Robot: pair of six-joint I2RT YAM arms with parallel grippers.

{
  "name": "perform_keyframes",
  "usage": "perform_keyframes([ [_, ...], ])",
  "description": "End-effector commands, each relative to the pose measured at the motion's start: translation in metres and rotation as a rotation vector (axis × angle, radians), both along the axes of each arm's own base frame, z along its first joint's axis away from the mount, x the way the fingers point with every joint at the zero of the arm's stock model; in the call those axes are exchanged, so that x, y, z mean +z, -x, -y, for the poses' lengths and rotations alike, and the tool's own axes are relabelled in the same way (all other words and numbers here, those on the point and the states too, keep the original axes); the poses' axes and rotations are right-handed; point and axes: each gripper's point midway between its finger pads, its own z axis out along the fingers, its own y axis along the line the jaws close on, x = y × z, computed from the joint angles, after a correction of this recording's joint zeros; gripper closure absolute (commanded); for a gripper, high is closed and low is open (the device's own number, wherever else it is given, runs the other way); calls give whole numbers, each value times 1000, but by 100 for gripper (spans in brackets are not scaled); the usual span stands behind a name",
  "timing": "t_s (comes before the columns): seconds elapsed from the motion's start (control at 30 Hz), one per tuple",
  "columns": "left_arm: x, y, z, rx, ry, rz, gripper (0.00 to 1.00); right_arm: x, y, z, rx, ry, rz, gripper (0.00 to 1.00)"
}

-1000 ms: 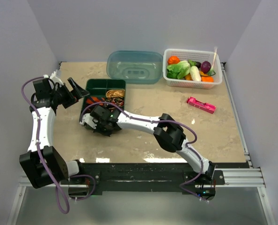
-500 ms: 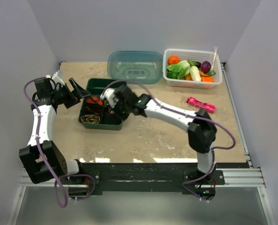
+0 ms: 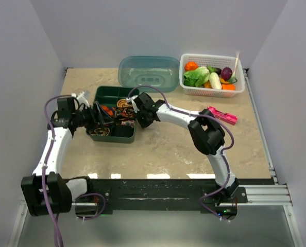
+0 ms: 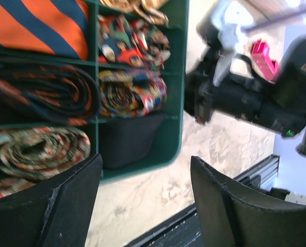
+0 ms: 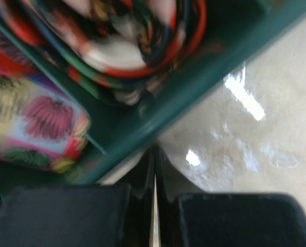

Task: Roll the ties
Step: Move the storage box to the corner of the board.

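A green divided tray holds several rolled ties. In the left wrist view an orange tie with dark stripes lies at the top left, a dark coil below it and a tan patterned coil under that. Two colourful coils fill cells beside a cell with a black tie. My left gripper hangs open over the tray's near corner with nothing between its fingers. My right gripper is shut and empty, its tip at the outer side of the tray rim, next to a red-edged coil.
A teal tub sits behind the tray. At the back right stands a white basket of toy vegetables. A pink flat gadget lies on the table right of the right arm. The table's front edge runs just beyond my left fingers.
The right arm swung from the tray's near left corner across to its right side. The left gripper came in from the left to hang over the tray, and its jaws narrowed a little.
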Motion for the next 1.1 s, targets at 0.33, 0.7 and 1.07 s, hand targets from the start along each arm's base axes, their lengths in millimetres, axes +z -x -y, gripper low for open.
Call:
perform_keyframes([
  [0.33, -65, 82, 6, 105, -44, -194, 30, 11, -21, -82, 16, -194, -71, 100],
  [0.7, -83, 67, -11, 209, -101, -259, 34, 29, -41, -117, -7, -306, -36, 100],
  [1.07, -106, 46, -21, 263, -137, -294, 28, 49, -49, -152, 26, -426, -29, 100],
])
